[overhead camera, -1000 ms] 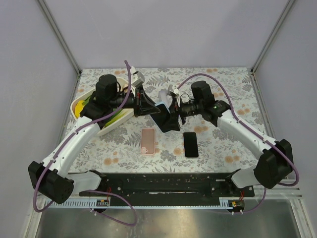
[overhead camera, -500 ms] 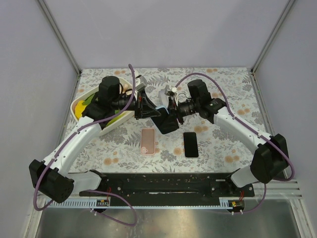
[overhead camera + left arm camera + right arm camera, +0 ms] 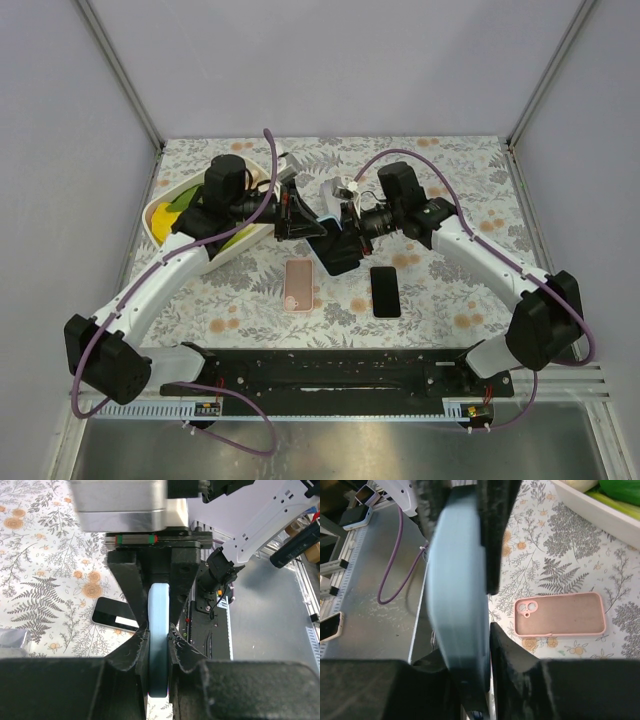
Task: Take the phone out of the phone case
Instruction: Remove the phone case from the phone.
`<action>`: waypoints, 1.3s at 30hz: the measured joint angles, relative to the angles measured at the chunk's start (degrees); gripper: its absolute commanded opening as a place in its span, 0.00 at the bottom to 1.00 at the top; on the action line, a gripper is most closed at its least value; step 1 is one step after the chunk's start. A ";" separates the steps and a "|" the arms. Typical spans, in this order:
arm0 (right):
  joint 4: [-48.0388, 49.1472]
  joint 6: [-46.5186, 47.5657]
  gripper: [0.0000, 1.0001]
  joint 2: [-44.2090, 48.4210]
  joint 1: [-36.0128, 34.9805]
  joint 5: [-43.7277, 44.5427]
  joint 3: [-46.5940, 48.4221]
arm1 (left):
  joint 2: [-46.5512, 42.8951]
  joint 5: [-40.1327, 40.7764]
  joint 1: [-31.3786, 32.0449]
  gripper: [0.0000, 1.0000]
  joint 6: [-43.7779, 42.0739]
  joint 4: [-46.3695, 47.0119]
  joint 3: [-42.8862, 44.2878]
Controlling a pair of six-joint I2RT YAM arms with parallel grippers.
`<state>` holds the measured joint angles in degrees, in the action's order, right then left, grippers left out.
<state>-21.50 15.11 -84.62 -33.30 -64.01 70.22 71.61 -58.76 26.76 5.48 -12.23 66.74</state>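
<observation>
Gripping from both sides, I hold a dark, flat phone (image 3: 338, 250) tilted in the air over the middle of the flower-printed table (image 3: 450, 300). In the top view my left gripper (image 3: 303, 222) reaches in from nine o'clock and my right gripper (image 3: 348, 226) from three o'clock, and they meet at the phone's upper end. On the table below it, at about seven o'clock, lies a pink rectangular phone case (image 3: 299, 284). At four o'clock lies a second black phone (image 3: 386, 291). A white oval bowl (image 3: 152, 218) holding yellow and green things sits at nine o'clock, beside my left arm.

From the left wrist, my left fingers are clamped on the thin edge of a pale blue, soft-looking phone case (image 3: 158, 605), which stands edge-on between them. My right fingers flank the same case at twelve o'clock. The second black phone lies at nine o'clock.

From the right wrist, the blue case fills the gap between my right fingers, which press against it on both sides. The pink case lies flat at three o'clock and the bowl's rim shows at one o'clock. From either wrist I cannot tell how far the phone sits in the case.
</observation>
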 measured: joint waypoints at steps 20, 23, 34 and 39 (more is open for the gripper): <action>0.09 -3.93 0.34 0.74 1.18 2.25 -1.44 | -2.78 -3.82 -4.02 0.00 11.32 14.88 -5.16; 0.57 -4.07 0.36 1.29 1.25 1.92 -1.79 | -2.78 -3.63 -4.61 0.00 13.70 17.62 -6.38; 1.22 -2.91 0.00 2.71 1.81 0.90 -2.14 | -3.06 -4.02 -6.80 0.18 20.79 25.68 -9.25; -1.49 -1.57 0.00 2.75 1.88 2.12 -1.97 | -3.28 -4.07 -6.49 0.52 18.64 23.34 -9.25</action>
<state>-22.98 13.54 -81.87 -31.42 -61.89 68.25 68.34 -62.83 20.27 24.12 11.11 57.49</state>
